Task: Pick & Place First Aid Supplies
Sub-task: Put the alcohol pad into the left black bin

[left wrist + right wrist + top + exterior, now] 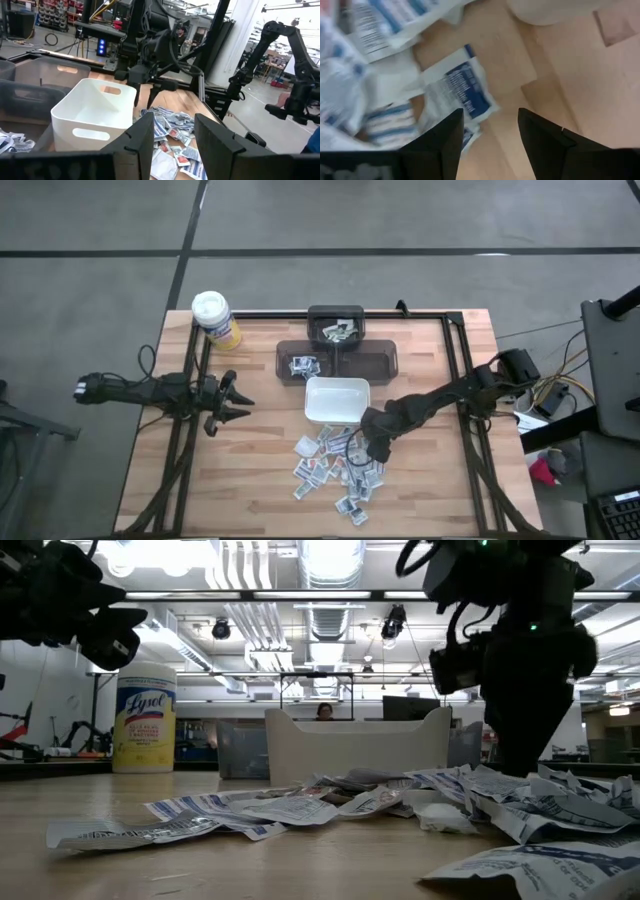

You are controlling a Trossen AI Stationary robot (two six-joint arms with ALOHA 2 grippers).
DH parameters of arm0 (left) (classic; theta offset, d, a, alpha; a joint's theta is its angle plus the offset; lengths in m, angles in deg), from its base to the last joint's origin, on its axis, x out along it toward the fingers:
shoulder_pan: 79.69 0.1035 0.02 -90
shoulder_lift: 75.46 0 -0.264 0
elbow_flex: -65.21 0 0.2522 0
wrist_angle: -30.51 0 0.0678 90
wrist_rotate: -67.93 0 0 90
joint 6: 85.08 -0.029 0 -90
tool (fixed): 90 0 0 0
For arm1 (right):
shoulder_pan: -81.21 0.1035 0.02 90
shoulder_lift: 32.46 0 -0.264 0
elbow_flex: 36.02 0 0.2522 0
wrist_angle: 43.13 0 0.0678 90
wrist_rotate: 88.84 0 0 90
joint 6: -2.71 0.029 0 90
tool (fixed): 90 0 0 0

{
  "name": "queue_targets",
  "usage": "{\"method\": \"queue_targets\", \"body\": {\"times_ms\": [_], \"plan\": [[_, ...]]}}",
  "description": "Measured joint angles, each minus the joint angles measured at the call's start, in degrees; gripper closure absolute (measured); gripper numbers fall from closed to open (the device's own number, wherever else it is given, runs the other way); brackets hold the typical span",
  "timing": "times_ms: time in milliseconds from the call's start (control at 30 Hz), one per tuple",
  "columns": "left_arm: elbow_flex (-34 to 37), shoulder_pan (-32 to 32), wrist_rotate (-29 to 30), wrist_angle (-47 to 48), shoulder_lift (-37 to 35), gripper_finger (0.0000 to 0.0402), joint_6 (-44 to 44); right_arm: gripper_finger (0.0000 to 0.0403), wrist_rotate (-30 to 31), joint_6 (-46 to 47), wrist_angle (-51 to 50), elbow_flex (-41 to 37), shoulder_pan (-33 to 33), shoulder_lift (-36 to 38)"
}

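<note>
Wooden boards make up the big table (250, 470), and a busy workshop shows behind it. Near the far edge stand dark bins (336, 350), some with a few packets inside, and a yellow canister (216, 320) with a white lid waits near the far left corner. Just in front of the bins sits the white dish (337, 400), and it looks empty from above.

Two dark arms reach over the table. The left gripper (232, 402) waits up in the air over the left side, well apart from the pile, with its fingers part way open and nothing between them. The right gripper (376, 448) hangs low over the right side of the pile, just beside the dish. Its fingers (547, 140) stand part way open and hold nothing.

The first aid packets (335, 470) lie in a loose heap on the wood in front of the dish, some on top of others. They point every which way, so their long sides do not line up. One blue-printed packet (462, 92) lies flat near the right fingers, slanted to them.

They look very light, thin and crinkly, and probably slippery. A good pinch would be across a short side or a lifted edge.
</note>
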Motion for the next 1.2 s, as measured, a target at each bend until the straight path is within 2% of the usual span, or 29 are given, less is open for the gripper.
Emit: {"method": "queue_targets", "body": {"times_ms": [300, 600, 833, 1200], "plan": [[0.0, 0.0, 0.0, 0.0, 0.0, 0.0266, 1.1, 0.0219, 2.0, 5.3, 0.6, -0.1, 0.2, -2.3], [0.0, 0.0, 0.0, 0.0, 0.0, 0.0266, 1.6, 0.0244, 4.0, 9.6, -0.5, -2.0, 1.0, 0.1], [0.0, 0.0, 0.0, 0.0, 0.0, 0.0266, 2.1, 0.0285, 4.3, 10.2, -1.1, -2.1, 1.2, 0.2], [0.0, 0.0, 0.0, 0.0, 0.0, 0.0266, 2.9, 0.0373, 4.4, 10.5, -1.7, -2.2, 2.7, 0.9]]}}
